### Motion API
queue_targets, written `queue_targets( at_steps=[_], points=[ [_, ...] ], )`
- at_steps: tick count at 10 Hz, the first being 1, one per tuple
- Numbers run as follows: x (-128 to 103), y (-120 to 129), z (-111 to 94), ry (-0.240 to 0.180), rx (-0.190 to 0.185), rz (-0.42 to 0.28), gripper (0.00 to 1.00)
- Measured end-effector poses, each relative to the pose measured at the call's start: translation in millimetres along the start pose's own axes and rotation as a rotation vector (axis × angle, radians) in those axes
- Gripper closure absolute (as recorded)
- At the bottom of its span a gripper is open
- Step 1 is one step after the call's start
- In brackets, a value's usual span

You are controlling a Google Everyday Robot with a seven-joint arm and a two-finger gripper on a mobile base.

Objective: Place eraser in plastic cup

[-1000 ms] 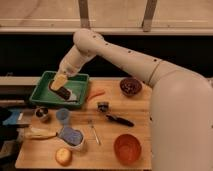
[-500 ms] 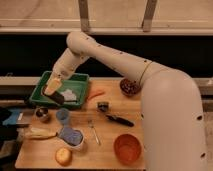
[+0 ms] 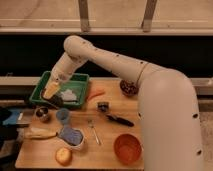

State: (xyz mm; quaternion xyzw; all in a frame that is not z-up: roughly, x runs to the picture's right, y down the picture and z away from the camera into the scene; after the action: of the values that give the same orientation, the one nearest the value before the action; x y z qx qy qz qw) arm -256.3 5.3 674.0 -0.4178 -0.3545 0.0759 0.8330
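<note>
The arm is reaching down over the green tray [image 3: 46,80], and the gripper [image 3: 51,93] is hanging above the tray's front edge with its fingers clamped together. A dark block, probably the eraser [image 3: 56,99], is sitting at the fingertips, though the grip itself is hard to make out. The plastic cup [image 3: 63,116] is standing on the wooden table [image 3: 107,152] just in front of the tray, beside a small dark metallic cup [image 3: 42,114].
</note>
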Motion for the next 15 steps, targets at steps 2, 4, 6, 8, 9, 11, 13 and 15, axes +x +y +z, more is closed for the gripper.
queue_targets(
  at_steps=[2,4,6,8,9,11,13,15],
  points=[
    [1.1,2.2,8.5,0.017,0.019,-0.003,1.0],
    [0.7,4.7,15.1,0.017,0.028,-0.004,1.0],
    [5.4,5.2,21.4,0.005,0.03,0.005,1.0],
    [15.2,4.0,32.3,-0.036,0.014,0.021,1.0],
    [23.0,1.9,35.5,-0.06,0.009,0.032,1.0],
    [30.9,-0.1,45.6,-0.09,-0.008,0.049,1.0],
    [39.0,-3.2,51.7,-0.106,-0.015,0.066,1.0],
    [42.0,-5.6,50.5,-0.11,-0.008,0.071,1.0]
  ],
)
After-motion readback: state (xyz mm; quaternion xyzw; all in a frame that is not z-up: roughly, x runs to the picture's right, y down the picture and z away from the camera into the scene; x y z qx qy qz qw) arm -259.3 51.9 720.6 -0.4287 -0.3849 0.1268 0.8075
